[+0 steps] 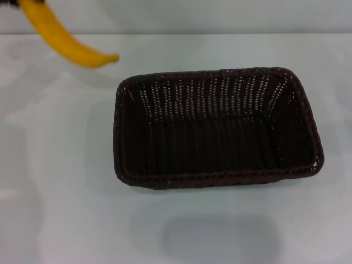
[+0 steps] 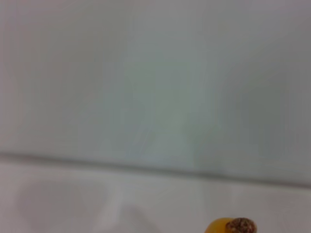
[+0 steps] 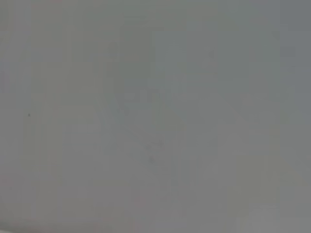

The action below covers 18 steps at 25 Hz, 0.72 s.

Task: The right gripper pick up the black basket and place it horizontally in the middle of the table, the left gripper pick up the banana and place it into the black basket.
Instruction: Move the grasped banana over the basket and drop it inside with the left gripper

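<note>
The black basket (image 1: 215, 180) lies lengthwise across the middle of the white table (image 1: 55, 198), upright and empty. The yellow banana (image 1: 65, 43) hangs in the air over the table's far left, left of the basket's back corner, with its free tip pointing toward the basket. Its upper end runs out of the head view's corner, where only a dark sliver of my left gripper (image 1: 21, 2) shows, holding it. In the left wrist view just the banana's brown end (image 2: 240, 225) shows. My right gripper is out of view; its wrist view shows only a plain grey surface.
The table's far edge meets a pale wall (image 1: 220, 16) behind the basket. Bare tabletop surrounds the basket on all sides, with a faint reflection on it at the front (image 1: 220, 236).
</note>
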Motion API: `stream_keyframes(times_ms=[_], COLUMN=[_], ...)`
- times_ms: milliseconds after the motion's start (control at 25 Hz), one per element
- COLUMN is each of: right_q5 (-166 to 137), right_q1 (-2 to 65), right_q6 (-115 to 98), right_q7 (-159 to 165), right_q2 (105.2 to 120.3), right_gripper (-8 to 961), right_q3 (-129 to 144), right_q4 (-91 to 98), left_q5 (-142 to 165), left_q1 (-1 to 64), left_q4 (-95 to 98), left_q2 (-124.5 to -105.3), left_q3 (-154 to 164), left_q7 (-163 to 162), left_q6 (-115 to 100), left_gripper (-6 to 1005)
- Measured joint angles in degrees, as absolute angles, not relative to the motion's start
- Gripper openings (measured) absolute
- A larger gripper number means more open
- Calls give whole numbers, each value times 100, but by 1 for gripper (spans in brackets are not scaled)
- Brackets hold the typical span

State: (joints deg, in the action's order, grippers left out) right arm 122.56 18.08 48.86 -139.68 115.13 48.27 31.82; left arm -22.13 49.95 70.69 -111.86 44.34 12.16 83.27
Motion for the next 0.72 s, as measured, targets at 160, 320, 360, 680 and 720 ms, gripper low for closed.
stream_keyframes(times_ms=[160,320,360,680,720], right_q5=[12284,12322,12353,12563,12572], right_q1=[1813,1819,1819,1809,1802], right_q6=[5000,5100,5131,5268,5274], right_q7=[-13906,-13897,-13896,-13895,-13895], right_q2=[11513,11513,11513,11513,11513], right_gripper=[478,478,478,479,479], right_q3=[4824,4825,4825,4825,4825], right_q4=[3188,3190,3189,3142,3141], left_q5=[-2636,-3111,-3246,-4278,-4359], left_q1=[4983,5129,5182,5734,5790], left_q4=[8002,8480,8504,7641,7498], left_q2=[-11187,-11118,-11093,-11013,-11013], left_q3=[4585,4643,4649,4834,4856], left_q7=[1251,1254,1256,1475,1487], left_q6=[8668,8908,8957,9546,9605], left_gripper=[474,472,472,473,473])
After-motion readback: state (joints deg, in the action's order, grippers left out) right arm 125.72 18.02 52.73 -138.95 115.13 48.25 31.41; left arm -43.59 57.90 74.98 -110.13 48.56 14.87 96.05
